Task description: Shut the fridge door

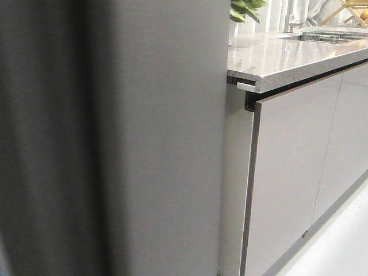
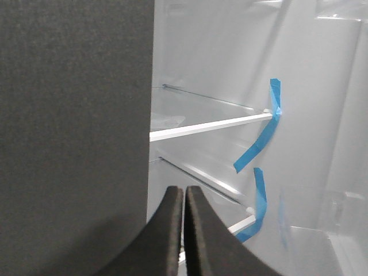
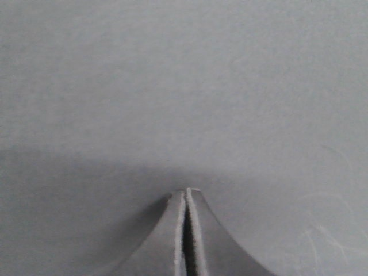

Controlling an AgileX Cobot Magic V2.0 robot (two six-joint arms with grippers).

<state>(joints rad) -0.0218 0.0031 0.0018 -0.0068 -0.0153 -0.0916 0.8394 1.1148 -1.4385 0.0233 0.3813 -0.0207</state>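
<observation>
Across the left and middle of the front view, the fridge door (image 1: 115, 138) fills the frame, matte dark grey, blurred at its left. Right of it, pale grey cabinet fronts (image 1: 293, 172) under a stone-look countertop (image 1: 287, 54), a plant (image 1: 244, 10) at the back. Left gripper (image 2: 184, 195) has fingers pressed together, empty, by the door's dark edge (image 2: 75, 132); white shelves (image 2: 207, 125) and blue tape strips (image 2: 261, 138) beyond. Right gripper (image 3: 187, 195) also closed on nothing, tips at or very near a plain grey surface (image 3: 184, 80); contact unclear.
</observation>
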